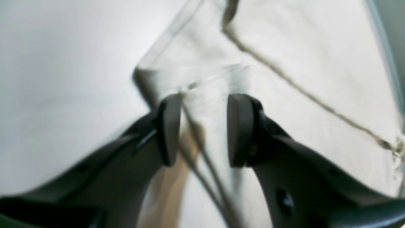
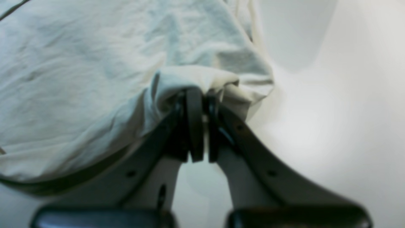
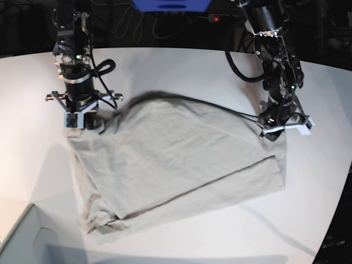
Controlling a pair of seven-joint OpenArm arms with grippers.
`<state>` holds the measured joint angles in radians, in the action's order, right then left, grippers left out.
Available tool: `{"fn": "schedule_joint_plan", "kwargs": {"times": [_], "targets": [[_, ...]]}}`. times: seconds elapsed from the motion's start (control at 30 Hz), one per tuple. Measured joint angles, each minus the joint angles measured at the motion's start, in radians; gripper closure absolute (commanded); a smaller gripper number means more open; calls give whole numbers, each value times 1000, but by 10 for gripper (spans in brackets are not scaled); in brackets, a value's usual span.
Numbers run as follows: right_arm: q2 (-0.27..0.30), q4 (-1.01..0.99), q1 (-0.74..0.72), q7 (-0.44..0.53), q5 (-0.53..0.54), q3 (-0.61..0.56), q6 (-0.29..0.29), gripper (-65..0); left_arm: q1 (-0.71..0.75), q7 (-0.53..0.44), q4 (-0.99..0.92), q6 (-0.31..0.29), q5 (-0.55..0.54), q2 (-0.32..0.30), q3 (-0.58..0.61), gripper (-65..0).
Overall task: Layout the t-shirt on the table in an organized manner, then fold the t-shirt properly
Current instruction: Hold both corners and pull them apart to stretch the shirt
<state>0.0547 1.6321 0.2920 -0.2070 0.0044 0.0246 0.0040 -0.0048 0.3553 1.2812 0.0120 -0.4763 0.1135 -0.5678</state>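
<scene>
Left wrist: left end effector (image 1: 202,129) is seen spread, pads astride a t-shirt (image 1: 316,57) edge, nothing pinched.
Right wrist: right end effector (image 2: 202,126) is pressed together, pinching a bunched t-shirt fold.
Base: t-shirt is spread on the bench (image 3: 181,66) between both end effectors.

Left pincer (image 1: 201,129) parted; right pincer (image 2: 202,125) clamped

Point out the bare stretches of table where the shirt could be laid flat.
Bare table runs along the far edge, between the two arms and behind the t-shirt. A narrower strip lies in front of the shirt's near hem, bordered on its left by the pale box corner. The middle is crowded: cloth spans from the right pincer to the left pincer.
</scene>
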Motion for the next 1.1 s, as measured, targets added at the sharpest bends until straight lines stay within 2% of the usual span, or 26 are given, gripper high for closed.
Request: {"fn": "schedule_joint_plan", "kwargs": {"times": [0.27, 0.67, 0.73, 0.87, 0.97, 1.1], "targets": [[0, 0, 3, 0, 0, 1, 0, 0, -28, -24, -114, -9, 0, -3, 0, -239], [0, 0, 6, 0, 0, 2, 0, 0, -49, -23, -132, -11, 0, -5, 0, -237], [0, 0, 6, 0, 0, 2, 0, 0, -51, -14, -129, -11, 1, -5, 0, -199], [0, 0, 5, 0, 0, 2, 0, 0, -51, -6, -130, -7, 0, -5, 0, 0], [0, 0, 6, 0, 0, 2, 0, 0, -51, -3, -130, -6, 3, -5, 0, -18], [0, 0, 6, 0, 0, 2, 0, 0, -50, -3, -129, -7, 3, -5, 0, -1]]}}
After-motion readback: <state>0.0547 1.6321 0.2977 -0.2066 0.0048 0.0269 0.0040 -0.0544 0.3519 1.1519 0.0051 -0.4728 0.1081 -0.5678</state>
